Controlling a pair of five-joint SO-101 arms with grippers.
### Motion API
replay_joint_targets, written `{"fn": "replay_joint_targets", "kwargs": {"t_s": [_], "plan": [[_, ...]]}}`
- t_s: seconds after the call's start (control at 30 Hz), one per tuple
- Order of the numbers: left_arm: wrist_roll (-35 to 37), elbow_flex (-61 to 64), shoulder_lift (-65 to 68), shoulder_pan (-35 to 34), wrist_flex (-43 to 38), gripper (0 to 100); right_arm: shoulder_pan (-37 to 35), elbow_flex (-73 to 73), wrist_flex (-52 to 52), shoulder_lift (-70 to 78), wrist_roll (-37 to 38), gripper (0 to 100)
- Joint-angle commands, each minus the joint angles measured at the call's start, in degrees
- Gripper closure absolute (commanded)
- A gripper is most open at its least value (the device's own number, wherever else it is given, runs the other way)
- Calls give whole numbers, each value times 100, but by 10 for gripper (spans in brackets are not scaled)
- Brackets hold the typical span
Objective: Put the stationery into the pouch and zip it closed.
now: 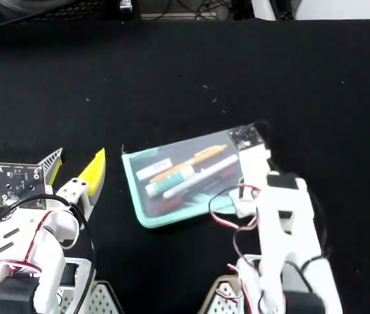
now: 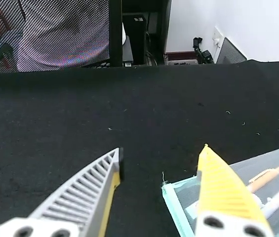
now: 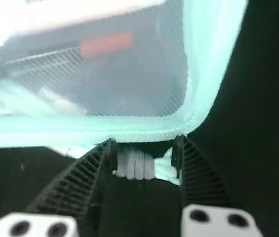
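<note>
the filling looks done: the orange and white pens (image 1: 185,171) lie inside the flat mint-edged see-through mesh pouch (image 1: 178,186), which sits on the black cloth table (image 1: 171,78) at mid-table, a little right of centre. nothing loose lies beside it. what i judge is left is the zip, and i cannot tell how far along it is drawn. my right pincer (image 3: 143,148) is at the pouch's near right corner, its jaws about half open around, but not yet pinching, a small white ribbed tab (image 3: 135,165) together with a fold of mint fabric, most likely the zip pull. my left pincer (image 1: 76,160) hangs left of the pouch, just beside its left edge, jaws spread wide and holding nothing.
</note>
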Motion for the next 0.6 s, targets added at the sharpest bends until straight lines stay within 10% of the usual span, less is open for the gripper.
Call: {"fn": "replay_joint_targets", "kwargs": {"t_s": [0.0,0.57], "plan": [[53,-92,-9,-48,-149,740,-149,-699,-202,330,-70,802],[53,-84,-18,-48,-141,740,-158,-1103,782,233,-782,801]]}}
